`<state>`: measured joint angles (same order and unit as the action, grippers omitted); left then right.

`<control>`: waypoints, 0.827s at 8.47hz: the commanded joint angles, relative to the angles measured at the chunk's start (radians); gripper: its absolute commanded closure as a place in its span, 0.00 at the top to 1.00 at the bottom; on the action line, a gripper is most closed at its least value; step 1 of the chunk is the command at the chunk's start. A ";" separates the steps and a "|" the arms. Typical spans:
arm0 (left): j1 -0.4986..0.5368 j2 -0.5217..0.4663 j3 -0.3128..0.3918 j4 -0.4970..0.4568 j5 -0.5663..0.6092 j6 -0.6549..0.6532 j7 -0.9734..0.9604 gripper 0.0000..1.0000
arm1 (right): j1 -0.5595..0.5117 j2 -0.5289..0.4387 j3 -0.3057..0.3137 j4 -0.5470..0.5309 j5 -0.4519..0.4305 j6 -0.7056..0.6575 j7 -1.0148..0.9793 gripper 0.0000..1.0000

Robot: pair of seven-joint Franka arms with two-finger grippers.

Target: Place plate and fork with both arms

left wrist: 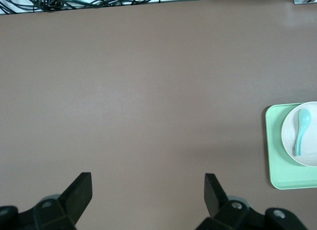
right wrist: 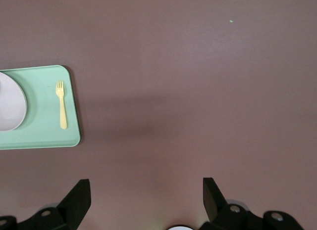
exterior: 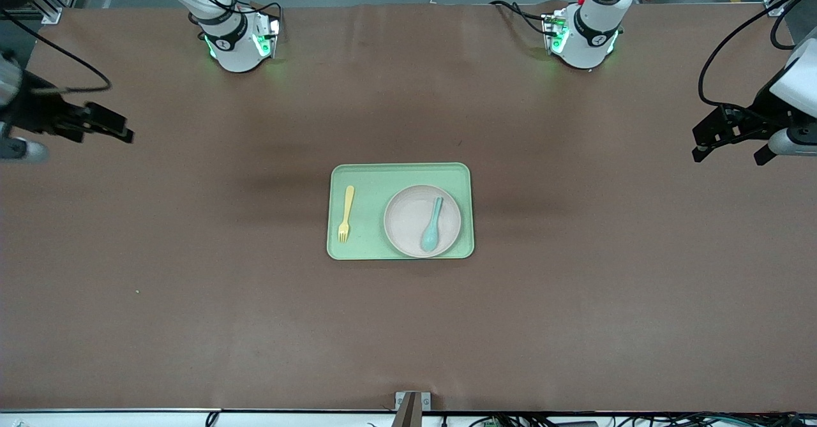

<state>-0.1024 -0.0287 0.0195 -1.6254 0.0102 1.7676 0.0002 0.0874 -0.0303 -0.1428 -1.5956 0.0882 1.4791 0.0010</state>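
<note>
Front view: cream round plastic plate [exterior: 422, 221] and pale yellow plastic fork [exterior: 345, 214] sit untouched on your light green rectangular tray [exterior: 401, 175]; left gripper [exterior: 727, 136] and right gripper [exterior: 105, 125] hang over the table ends, jaws wide open, holding nothing; next the right gripper draws further back, the left stays put.

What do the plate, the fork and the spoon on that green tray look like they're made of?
The plate looks like matte cream-beige plastic: even colour, soft rim, no glaze shine. The fork seems to be pale yellow plastic, with no metallic glint. The spoon lying in the plate looks like teal plastic of the same dull finish. The tray appears similar, in light green. Melamine or a fibre blend can't be ruled out.
</note>
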 commanded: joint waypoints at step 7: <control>-0.002 -0.017 0.002 -0.002 0.019 0.003 0.008 1.00 | -0.104 0.003 0.093 0.060 -0.077 0.036 -0.096 1.00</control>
<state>-0.1024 -0.0294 0.0196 -1.6251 0.0102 1.7676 0.0002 -0.0038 -0.0407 -0.0911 -1.5641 0.0250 1.5227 -0.1001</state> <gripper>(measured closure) 0.000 0.000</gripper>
